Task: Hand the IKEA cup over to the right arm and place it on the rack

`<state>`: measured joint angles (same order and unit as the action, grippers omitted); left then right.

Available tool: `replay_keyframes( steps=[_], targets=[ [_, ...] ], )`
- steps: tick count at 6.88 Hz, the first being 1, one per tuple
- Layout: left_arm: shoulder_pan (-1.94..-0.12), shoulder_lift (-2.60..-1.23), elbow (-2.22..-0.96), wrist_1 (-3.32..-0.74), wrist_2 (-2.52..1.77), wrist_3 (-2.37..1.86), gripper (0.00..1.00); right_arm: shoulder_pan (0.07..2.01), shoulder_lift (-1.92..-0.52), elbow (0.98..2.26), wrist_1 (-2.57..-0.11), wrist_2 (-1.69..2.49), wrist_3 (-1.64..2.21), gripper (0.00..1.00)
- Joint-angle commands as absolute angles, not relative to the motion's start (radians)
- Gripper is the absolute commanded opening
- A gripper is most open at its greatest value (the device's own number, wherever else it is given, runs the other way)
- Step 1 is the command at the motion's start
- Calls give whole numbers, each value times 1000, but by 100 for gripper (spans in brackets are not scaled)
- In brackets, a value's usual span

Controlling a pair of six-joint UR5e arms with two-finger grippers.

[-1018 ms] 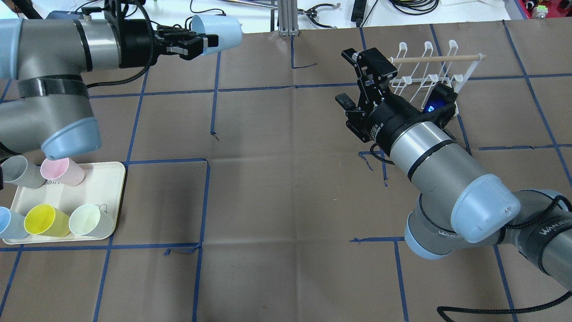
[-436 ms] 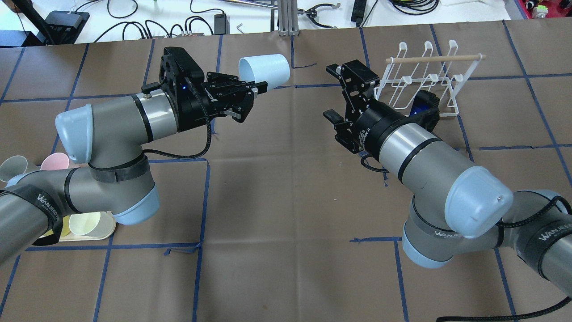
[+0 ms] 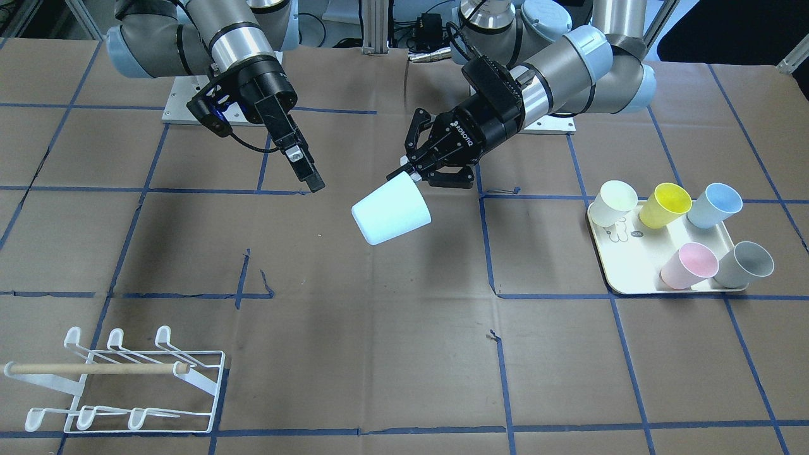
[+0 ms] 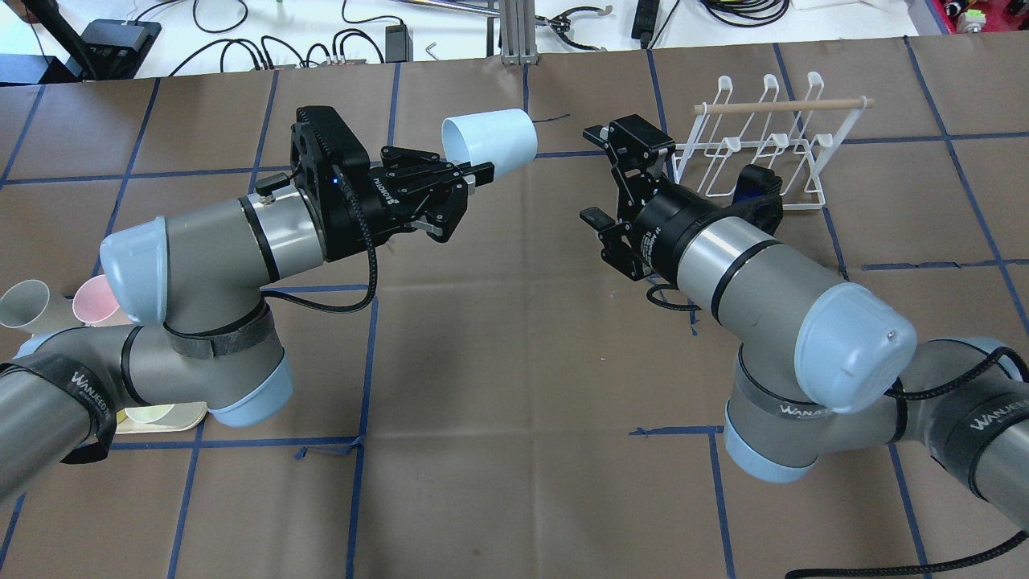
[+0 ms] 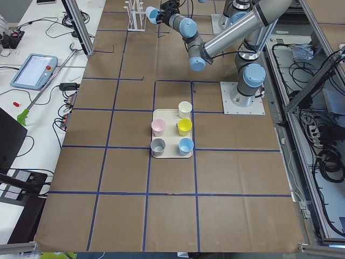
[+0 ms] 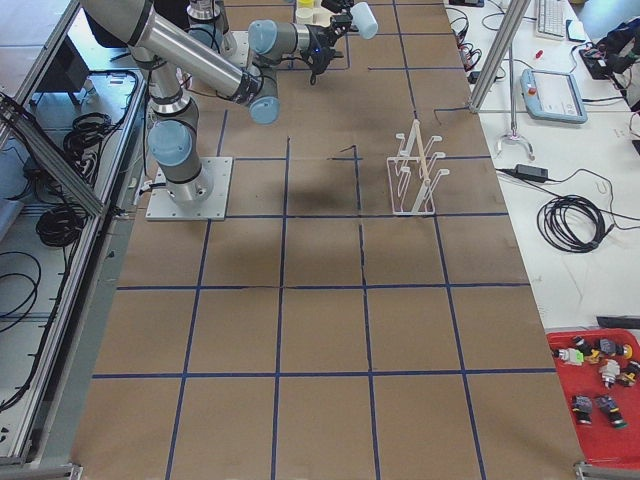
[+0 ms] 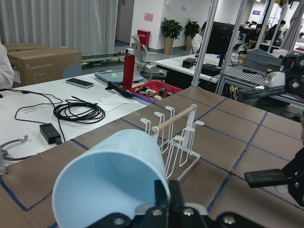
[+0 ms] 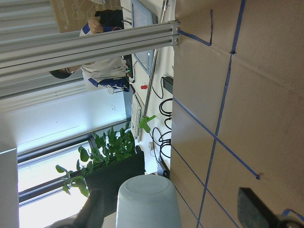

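Note:
My left gripper [image 4: 473, 172] is shut on the rim of a pale blue cup [image 4: 490, 143] and holds it on its side in the air over the table's middle. The front view shows the cup [image 3: 392, 208] bottom-down-left, clear of the table. My right gripper [image 4: 601, 173] is open and empty, a short gap to the right of the cup, jaws facing it. In the right wrist view the cup's base [image 8: 147, 204] sits between the two fingers [image 8: 256, 211], not touched. The white wire rack [image 4: 764, 137] with its wooden dowel stands behind the right wrist and holds nothing.
A cream tray [image 3: 632, 268] on the robot's left carries cream [image 3: 614, 201], yellow [image 3: 663, 203], blue [image 3: 714, 205], pink [image 3: 689, 264] and grey [image 3: 746, 264] cups. Cables and tools lie past the table's far edge [image 4: 563, 20].
My left arm has swung the cup from the far left toward the table's middle. My right gripper has shifted a little left toward it, still open.

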<state>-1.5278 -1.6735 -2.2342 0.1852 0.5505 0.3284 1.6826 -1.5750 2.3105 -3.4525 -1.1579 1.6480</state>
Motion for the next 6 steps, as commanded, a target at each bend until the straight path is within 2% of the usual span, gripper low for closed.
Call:
replay_keyframes(
  steps=[1,6],
  targets=[
    [-1529,-1675,-2237,187,545,325,1,1686,-1571,2254,-3380,-1157,1644,100],
    [-1529,-1675,-2237,187,546,316,2,1759,-1551,2218,-3279,-1187,1655,100]
  ],
)
